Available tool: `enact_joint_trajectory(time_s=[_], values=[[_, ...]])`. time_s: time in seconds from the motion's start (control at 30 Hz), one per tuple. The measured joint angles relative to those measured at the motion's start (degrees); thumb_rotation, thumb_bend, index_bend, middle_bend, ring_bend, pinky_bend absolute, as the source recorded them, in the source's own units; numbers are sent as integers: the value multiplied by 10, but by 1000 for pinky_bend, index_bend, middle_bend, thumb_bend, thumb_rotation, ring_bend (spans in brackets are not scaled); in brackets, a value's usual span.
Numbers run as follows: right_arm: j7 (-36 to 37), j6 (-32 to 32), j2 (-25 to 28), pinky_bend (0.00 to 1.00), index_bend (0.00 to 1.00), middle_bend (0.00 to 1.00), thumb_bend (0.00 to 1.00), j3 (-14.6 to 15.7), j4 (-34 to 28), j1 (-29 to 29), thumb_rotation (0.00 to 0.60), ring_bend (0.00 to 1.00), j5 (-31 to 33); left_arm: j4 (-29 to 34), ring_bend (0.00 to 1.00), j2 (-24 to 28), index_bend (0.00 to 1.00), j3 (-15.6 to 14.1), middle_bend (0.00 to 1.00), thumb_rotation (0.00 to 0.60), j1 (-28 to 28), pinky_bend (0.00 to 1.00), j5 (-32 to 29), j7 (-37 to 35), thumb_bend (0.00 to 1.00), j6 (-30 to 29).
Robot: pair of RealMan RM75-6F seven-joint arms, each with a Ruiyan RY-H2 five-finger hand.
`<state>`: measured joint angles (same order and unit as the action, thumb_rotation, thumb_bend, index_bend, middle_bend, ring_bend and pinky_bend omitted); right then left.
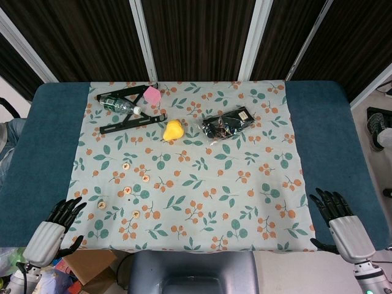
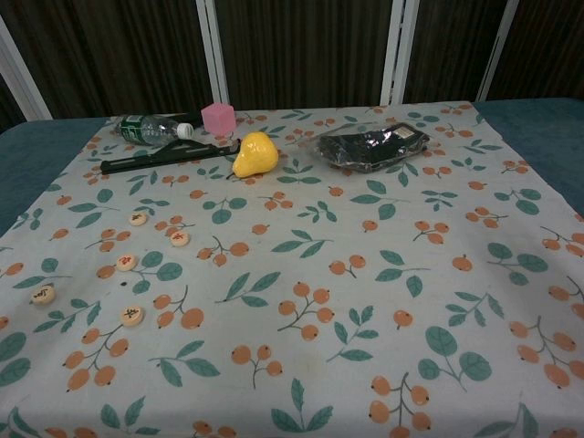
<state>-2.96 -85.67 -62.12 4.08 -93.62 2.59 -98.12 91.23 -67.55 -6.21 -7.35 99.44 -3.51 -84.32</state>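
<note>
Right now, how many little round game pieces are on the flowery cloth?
5. In the chest view: one farthest back, one right of it, one in the middle, one by the left edge, one nearest the camera. The busy print may hide others.

Heads up, your chest view doesn't catch either hand at all; only the head view shows them, and there your left hand [image 1: 56, 228] and right hand [image 1: 337, 223] have their arms cut off by the bottom edge. The markings on the round wooden discs [image 2: 132, 315] are too small to read. What's in the black packet [image 1: 228, 123] is too murky to tell, and the label on the bottle [image 1: 116, 104] is a blur.
</note>
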Motion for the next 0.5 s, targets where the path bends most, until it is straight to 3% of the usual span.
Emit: enact_joint_trajectory(time_s=[0.27, 0.33, 0.4, 0.43, 0.47, 0.5], values=[[0, 5, 3, 20, 0, 0, 204, 2, -2, 1, 600, 0, 0, -2, 9, -5, 1, 1, 17, 600, -5, 21, -6, 3, 406, 14], [-1, 7, 3, 20, 0, 0, 204, 3, -1, 2, 600, 0, -1, -5, 173, -10, 24, 4, 179, 600, -5, 283, -9, 8, 406, 14], [0, 8, 3, 20, 0, 0, 205, 4, -2, 2, 600, 0, -1, -10, 585, -24, 93, 13, 572, 600, -5, 774, -17, 12, 414, 11], [2, 7, 4, 20, 0, 0, 205, 3, -2, 2, 600, 0, -1, -14, 663, -33, 113, 17, 649, 600, -5, 841, -23, 12, 416, 11], [3, 7, 4, 20, 0, 0, 205, 3, -2, 2, 600, 0, -1, -20, 852, -46, 178, 22, 839, 600, -5, 964, -34, 10, 422, 13], [4, 6, 4, 20, 0, 0, 205, 3, -2, 2, 600, 0, -1, -25, 955, -56, 241, 27, 950, 600, -6, 1000, -45, 7, 426, 17]])
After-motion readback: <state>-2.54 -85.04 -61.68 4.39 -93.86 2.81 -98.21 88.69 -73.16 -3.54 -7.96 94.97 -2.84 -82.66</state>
